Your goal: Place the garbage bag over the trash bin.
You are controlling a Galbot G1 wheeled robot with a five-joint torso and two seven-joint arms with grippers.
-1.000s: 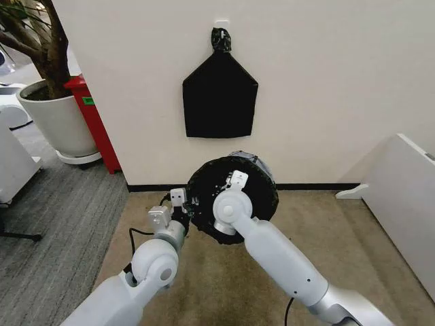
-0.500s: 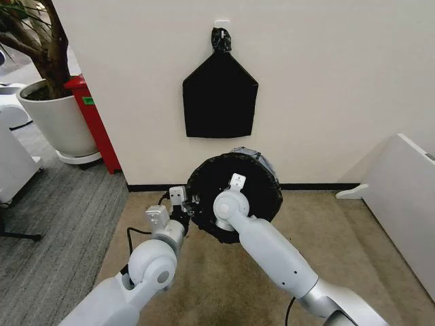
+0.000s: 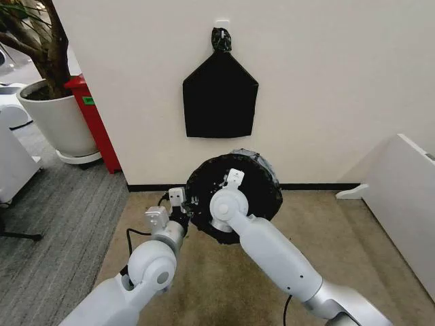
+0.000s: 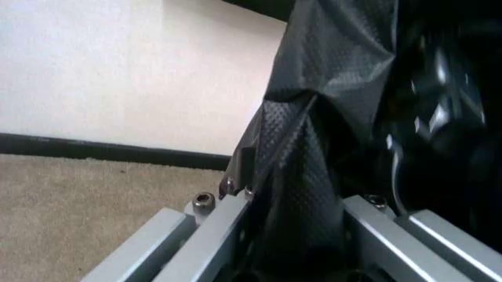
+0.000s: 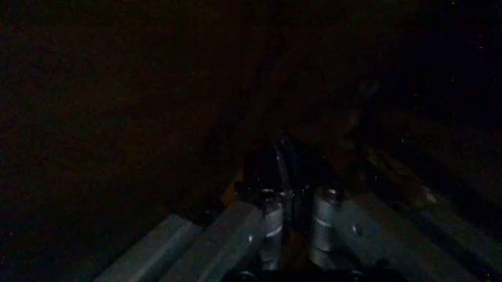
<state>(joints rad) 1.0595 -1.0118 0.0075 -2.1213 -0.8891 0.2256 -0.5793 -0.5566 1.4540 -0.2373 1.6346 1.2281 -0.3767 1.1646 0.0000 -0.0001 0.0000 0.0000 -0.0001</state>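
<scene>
The garbage bag (image 3: 262, 193), crinkly black plastic, forms a round open mouth low against the wall, and the trash bin is hidden beneath it. My left gripper (image 3: 188, 204) sits at the bag's left rim. In the left wrist view this gripper (image 4: 302, 202) is shut on a textured fold of the garbage bag (image 4: 330, 88). My right gripper (image 3: 232, 185) reaches down into the bag's mouth from above. In the dark right wrist view the right gripper (image 5: 292, 202) has its fingers (image 5: 267, 226) drawn together on black plastic.
A flat matte black bag (image 3: 219, 95) hangs on the wall above. A large white plant pot (image 3: 58, 122) and a red cabinet (image 3: 95, 119) stand at the left. A white panel (image 3: 408, 197) is at the right. Beige carpet (image 3: 204, 285) lies in front.
My right wrist has shifted slightly left and up. The bag's right rim has spread a little wider. The left gripper keeps its hold.
</scene>
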